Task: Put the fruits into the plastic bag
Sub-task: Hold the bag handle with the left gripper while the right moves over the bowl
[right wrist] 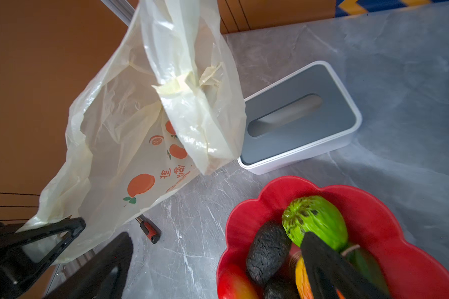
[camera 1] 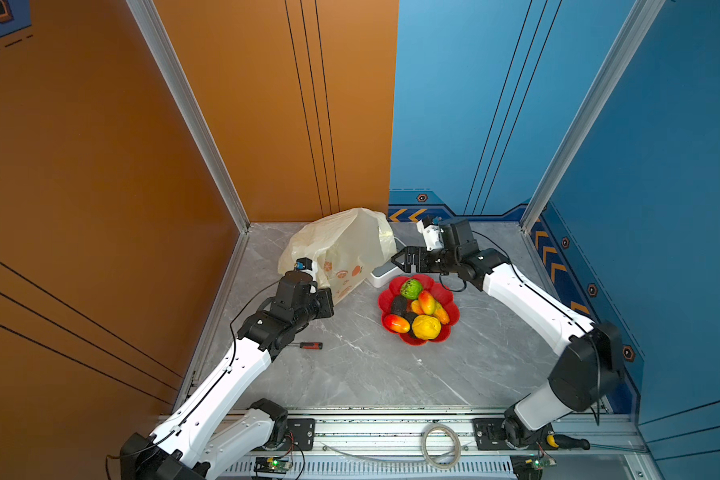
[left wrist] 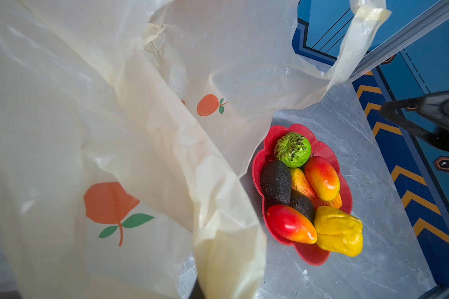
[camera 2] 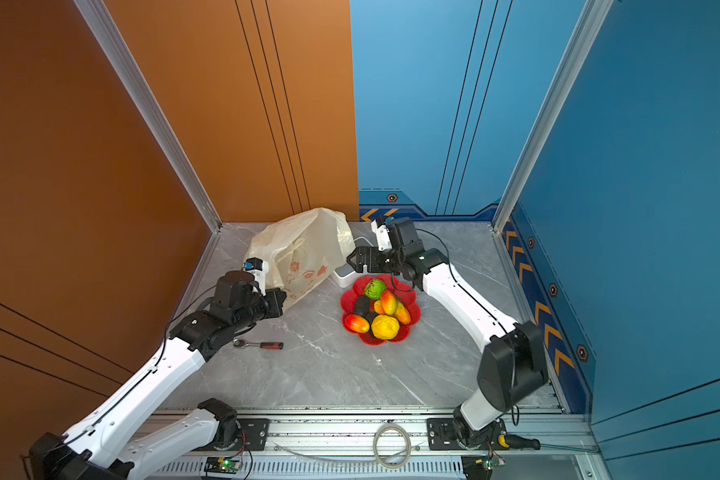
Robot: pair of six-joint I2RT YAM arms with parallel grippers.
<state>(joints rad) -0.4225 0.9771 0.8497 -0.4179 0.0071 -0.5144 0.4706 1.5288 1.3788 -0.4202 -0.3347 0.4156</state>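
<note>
While left fingers (right wrist: 74,224) pinch plastic bag (camera 1: 341,241) rim, right fingers (right wrist: 322,261) spread near fruits (camera 1: 418,309)

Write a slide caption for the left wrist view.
A plastic bag printed with orange fruits hangs beside a red flower-shaped dish of toy fruits on a marble table.

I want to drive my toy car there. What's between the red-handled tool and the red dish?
Nothing: both top views show only bare grey table between the red-handled tool and the red dish.
</note>
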